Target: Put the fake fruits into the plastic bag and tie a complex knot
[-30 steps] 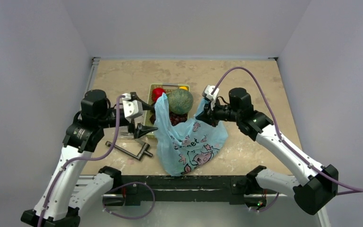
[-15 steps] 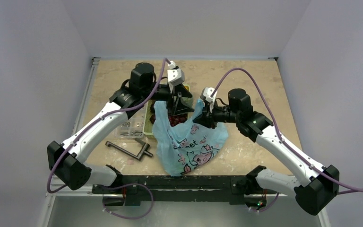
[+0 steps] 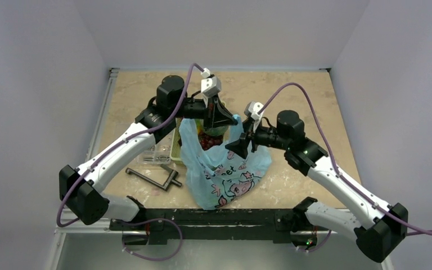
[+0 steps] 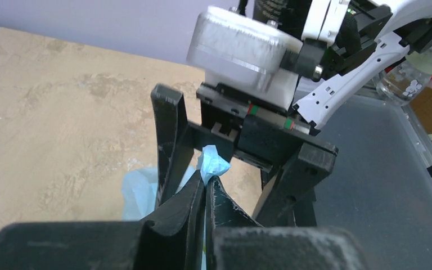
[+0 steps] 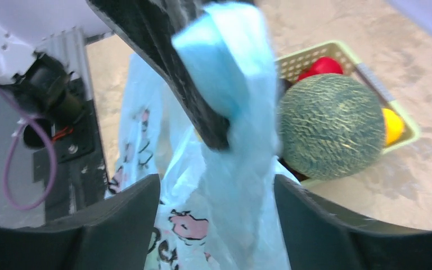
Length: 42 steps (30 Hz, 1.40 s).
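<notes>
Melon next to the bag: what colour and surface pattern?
The melon is grey-green with a pale netted pattern; clearest in the right wrist view.

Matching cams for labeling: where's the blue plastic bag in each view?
Top external: plastic bag sits at centre frame, its upper edge lifted toward the far side.
Left wrist: bag shows only as a small pinched blue tip at centre, plus a fold at lower left.
Right wrist: bag fills the centre, hanging from the top.
Shared landmark: the left gripper shut on the bag.

Thin crinkly plastic bag (image 3: 225, 174), rough-netted melon (image 5: 331, 126)
</notes>
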Available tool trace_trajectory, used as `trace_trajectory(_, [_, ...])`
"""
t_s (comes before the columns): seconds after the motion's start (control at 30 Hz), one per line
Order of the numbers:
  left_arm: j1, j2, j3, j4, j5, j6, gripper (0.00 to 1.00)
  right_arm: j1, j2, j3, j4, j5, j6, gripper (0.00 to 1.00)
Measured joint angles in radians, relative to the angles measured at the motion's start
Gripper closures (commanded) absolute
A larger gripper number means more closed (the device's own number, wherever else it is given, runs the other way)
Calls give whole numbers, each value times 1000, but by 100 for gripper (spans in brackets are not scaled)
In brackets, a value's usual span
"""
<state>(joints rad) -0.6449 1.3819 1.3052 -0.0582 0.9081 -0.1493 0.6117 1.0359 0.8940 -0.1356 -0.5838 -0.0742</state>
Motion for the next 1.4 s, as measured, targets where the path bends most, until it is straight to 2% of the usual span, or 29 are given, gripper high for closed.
trace_trajectory(0.1, [0, -24, -37, 43, -14, -54, 100, 3, -93, -94, 93, 97, 112, 9])
trace_trajectory(0.2, [0, -42, -54, 77, -40, -109, 100, 4, -189, -204, 205, 201, 264, 5])
trace_trajectory(0.3, [0, -58, -73, 119, -73, -171, 100, 32, -188, -247, 306, 285, 349, 5])
trace_trajectory(0.47, [0, -65, -103, 161, -108, -233, 100, 136, -60, -291, 497, 412, 403, 8])
trace_trajectory(0.57, [0, -65, -114, 164, -117, -253, 100, 149, 21, -314, 580, 452, 408, 17])
trace_trajectory(0.77, [10, -68, -140, 177, -109, -296, 100, 148, 107, -428, 714, 489, 407, 44])
trace_trajectory(0.8, [15, -68, -148, 179, -105, -308, 100, 148, 107, -445, 727, 489, 406, 50])
trace_trajectory(0.9, [31, -68, -159, 193, -90, -340, 100, 148, 102, -478, 758, 488, 404, 81])
trace_trajectory(1.0, [46, -69, -159, 215, -70, -361, 100, 148, 101, -494, 785, 485, 403, 100])
trace_trajectory(1.23, [114, -73, -159, 199, -10, -353, 100, 153, 98, -496, 785, 478, 379, 99])
trace_trajectory(1.4, [127, -124, -159, 88, 32, -219, 100, 154, 39, -475, 679, 460, 335, 100])
